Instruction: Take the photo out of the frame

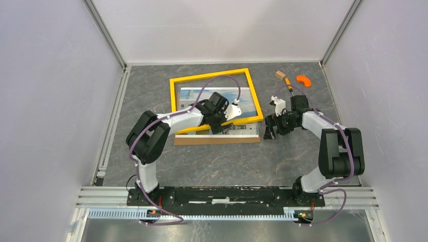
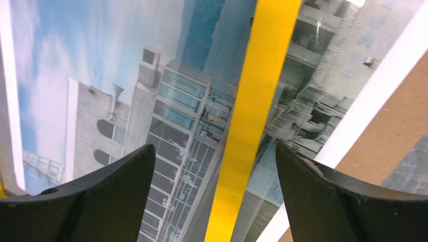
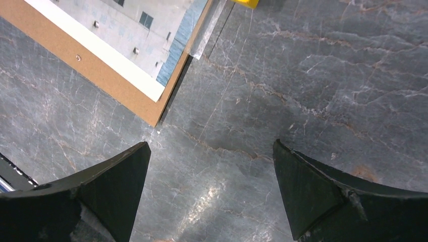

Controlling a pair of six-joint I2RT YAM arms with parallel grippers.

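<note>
The frame, a yellow border, lies skewed on top of the photo, a print of a white building against blue sky. The photo rests on a brown backing board. My left gripper hovers over the frame's near bar. In the left wrist view that yellow bar runs between the wide-apart fingers of the left gripper, touching neither, with the photo under it. My right gripper stands open over bare table just right of the board's corner; nothing is between the fingers of the right gripper.
A small wooden block with an orange stick and an orange curved piece lie at the back right. A clear sheet edge shows beside the frame's corner. White walls enclose the grey marbled table.
</note>
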